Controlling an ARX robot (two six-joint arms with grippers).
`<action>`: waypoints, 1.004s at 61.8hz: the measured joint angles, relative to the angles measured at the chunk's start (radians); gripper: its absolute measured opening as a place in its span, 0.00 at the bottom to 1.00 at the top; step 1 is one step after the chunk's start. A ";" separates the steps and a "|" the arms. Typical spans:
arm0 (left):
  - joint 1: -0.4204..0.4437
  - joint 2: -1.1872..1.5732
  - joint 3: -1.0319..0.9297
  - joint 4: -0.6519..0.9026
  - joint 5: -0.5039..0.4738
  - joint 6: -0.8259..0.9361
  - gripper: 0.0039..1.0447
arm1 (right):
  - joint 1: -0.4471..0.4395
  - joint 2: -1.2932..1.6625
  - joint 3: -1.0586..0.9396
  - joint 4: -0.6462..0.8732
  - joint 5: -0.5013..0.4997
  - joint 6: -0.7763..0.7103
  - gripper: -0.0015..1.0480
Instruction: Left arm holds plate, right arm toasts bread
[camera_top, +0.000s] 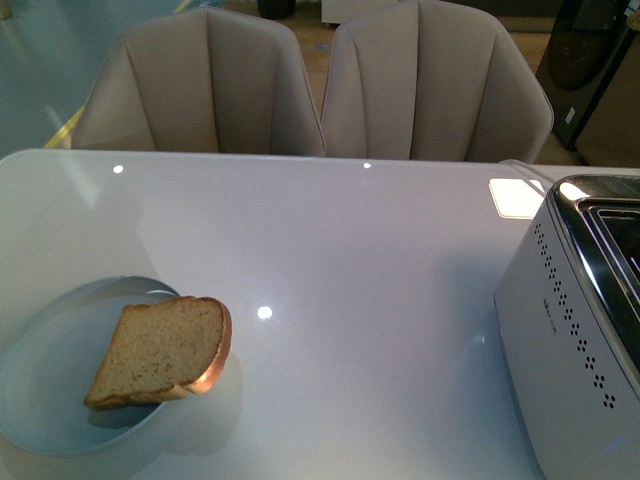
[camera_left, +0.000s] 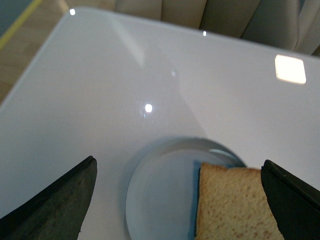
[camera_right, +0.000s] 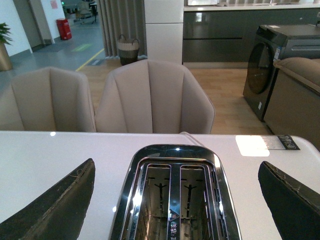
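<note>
**Both grippers wide open, bread lying on the plate**

The left gripper (camera_left: 177, 161) has its black wedge jaws spread wide with nothing between them. It hangs over the pale blue-white round plate (camera_left: 160, 195) and the light-brown bread slice with a tan crust (camera_left: 235, 205).

The right gripper (camera_right: 176, 164) is spread just as wide above the white toaster with a chrome top (camera_right: 175, 200), whose two slots face up.

In the front view the plate sits lower left, cut off by the frame edge. The bread lies on it, rounded crust end poking past the plate's right rim. The toaster hugs the lower right edge.

Between them is a wide stretch of glossy white table (camera_top: 350, 250). Two beige padded chairs (camera_top: 200, 85) line its far edge.
</note>
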 joint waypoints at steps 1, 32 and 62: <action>0.003 0.019 0.007 0.001 0.000 0.002 0.94 | 0.000 0.000 0.000 0.000 0.000 0.000 0.92; 0.091 0.515 0.280 -0.112 0.085 0.057 0.94 | 0.000 0.000 0.000 0.000 0.000 0.000 0.92; 0.084 0.686 0.433 -0.231 0.112 0.041 0.94 | 0.000 0.000 0.000 0.000 0.000 0.000 0.92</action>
